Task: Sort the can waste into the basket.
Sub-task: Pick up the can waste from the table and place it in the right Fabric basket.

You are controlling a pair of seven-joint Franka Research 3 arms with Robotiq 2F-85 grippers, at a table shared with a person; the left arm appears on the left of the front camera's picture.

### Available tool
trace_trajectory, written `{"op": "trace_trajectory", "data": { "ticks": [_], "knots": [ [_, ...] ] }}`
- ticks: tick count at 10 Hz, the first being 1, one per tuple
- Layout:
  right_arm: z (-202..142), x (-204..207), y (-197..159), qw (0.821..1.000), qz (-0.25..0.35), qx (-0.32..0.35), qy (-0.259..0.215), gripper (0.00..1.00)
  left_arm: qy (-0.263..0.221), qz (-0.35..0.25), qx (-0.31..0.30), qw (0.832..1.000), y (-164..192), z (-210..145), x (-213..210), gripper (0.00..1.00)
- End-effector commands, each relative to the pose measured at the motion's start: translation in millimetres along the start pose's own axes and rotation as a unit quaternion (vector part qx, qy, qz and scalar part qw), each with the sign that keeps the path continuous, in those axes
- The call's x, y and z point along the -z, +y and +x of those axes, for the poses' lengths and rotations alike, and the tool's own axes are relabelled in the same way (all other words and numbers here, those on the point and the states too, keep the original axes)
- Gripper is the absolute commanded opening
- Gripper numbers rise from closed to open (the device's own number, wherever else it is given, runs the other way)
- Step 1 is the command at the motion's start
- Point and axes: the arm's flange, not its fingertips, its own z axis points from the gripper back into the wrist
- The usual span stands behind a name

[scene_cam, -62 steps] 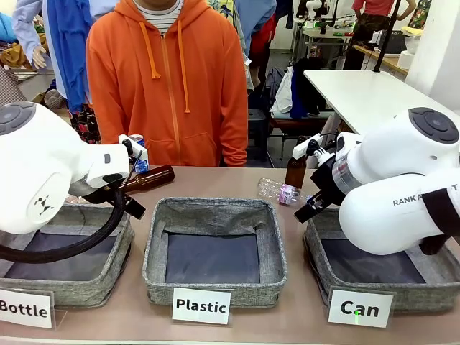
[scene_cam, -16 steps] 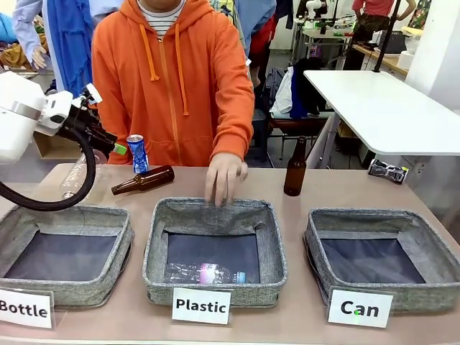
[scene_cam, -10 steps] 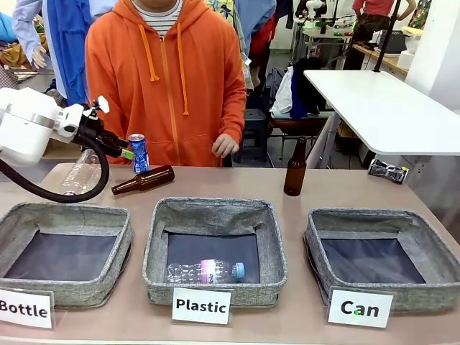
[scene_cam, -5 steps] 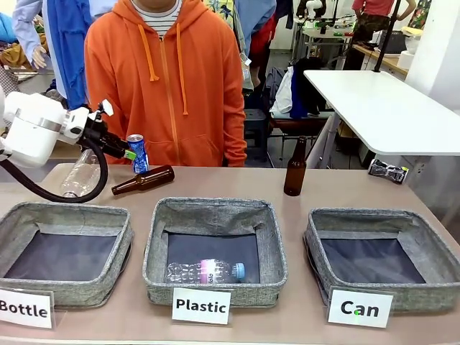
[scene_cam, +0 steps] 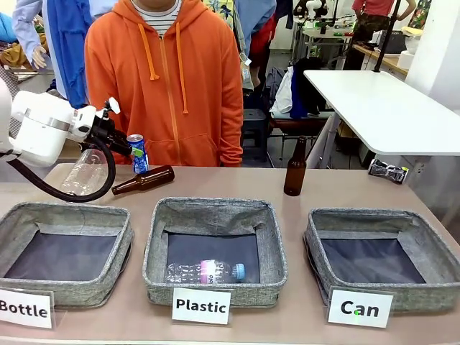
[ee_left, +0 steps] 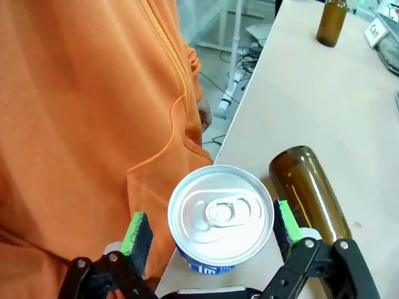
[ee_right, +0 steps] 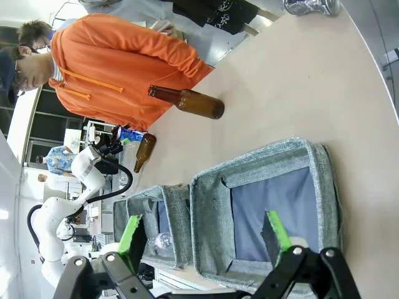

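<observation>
Our white left arm (scene_cam: 43, 133) reaches in nearly level. Its black, green-padded left gripper (ee_left: 212, 227) stands spread wide; our right gripper (ee_right: 202, 233) gapes equally.

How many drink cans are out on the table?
2. A blue can stands upright at the far left, beside a lying brown bottle; a crushed black can lies near the far right corner. The left arm could hide others.

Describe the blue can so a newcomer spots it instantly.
Find the person in the orange hoodie at the table's far edge. In front of them, on the robot's left, stands the blue can, next to a lying brown bottle. It alone is blue with a silver top, inside the open left gripper.
</observation>
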Motion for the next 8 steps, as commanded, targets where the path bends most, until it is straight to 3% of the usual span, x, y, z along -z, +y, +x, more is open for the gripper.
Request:
{"op": "trace_trajectory", "data": {
  "ticks": [1, 2, 3, 4, 5, 6, 8],
  "knots": [
    [4.2, 1.5, -0.7, 1.0, 0.013, -0.011, -0.009, 1.0, -0.016, -0.001, 0.01, 1.0, 5.5, 0.4, 0.2, 1.0],
    [4.2, 1.5, -0.7, 1.0, 0.013, -0.011, -0.009, 1.0, -0.009, -0.002, 0.008, 1.0, 5.0, -0.5, -0.2, 0.41],
    [4.2, 1.5, -0.7, 1.0, 0.013, -0.011, -0.009, 1.0, -0.009, -0.003, 0.008, 1.0, 4.5, -1.1, 0.2, 0.4],
    [4.2, 1.5, -0.7, 1.0, 0.013, -0.011, -0.009, 1.0, -0.01, -0.004, 0.01, 1.0, 4.0, -0.9, 0.0, 0.0],
    [4.2, 1.5, -0.7, 1.0, 0.013, -0.011, -0.009, 1.0, -0.012, -0.006, 0.014, 1.0, 1.2, 0.2, -1.8, 0.35],
    [4.2, 1.5, -0.7, 1.0, 0.013, -0.011, -0.009, 1.0, -0.015, -0.021, 0.02, 0.999, -5.0, 1.4, -5.1, 0.0],
    [4.2, 1.5, -0.7, 1.0, 0.013, -0.011, -0.009, 1.0, -0.031, -0.04, 0.043, 0.998, -37.1, 12.6, -35.5, 0.0]
  ]
}}
